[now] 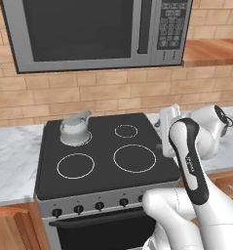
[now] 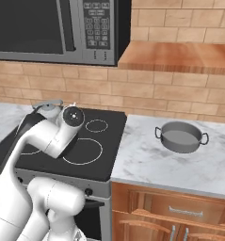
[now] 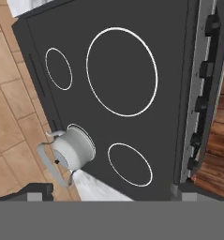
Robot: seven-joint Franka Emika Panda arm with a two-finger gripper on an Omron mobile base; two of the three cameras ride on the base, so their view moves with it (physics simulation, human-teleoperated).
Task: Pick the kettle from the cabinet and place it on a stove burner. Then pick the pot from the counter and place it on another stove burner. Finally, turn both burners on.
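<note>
The silver kettle (image 1: 75,128) stands upright on the back left burner of the black cooktop (image 1: 103,168); it also shows in the hand view (image 3: 71,150) and peeks out behind the arm (image 2: 48,109). The wide grey pot (image 2: 181,136) sits on the white marble counter (image 2: 180,169), right of the stove. My gripper (image 3: 111,193) hangs open above the cooktop and holds nothing, its dark fingertips (image 3: 38,190) wide apart. The kettle lies below and to the left between them. The wooden cabinet shelf (image 2: 180,56) is bare.
Three burner rings are free: the large front right one (image 1: 134,158), the front left one (image 1: 75,165) and the small back right one (image 1: 126,131). Knobs (image 1: 99,206) line the stove front. A microwave (image 1: 88,29) hangs above. Drawers (image 2: 180,212) sit under the counter.
</note>
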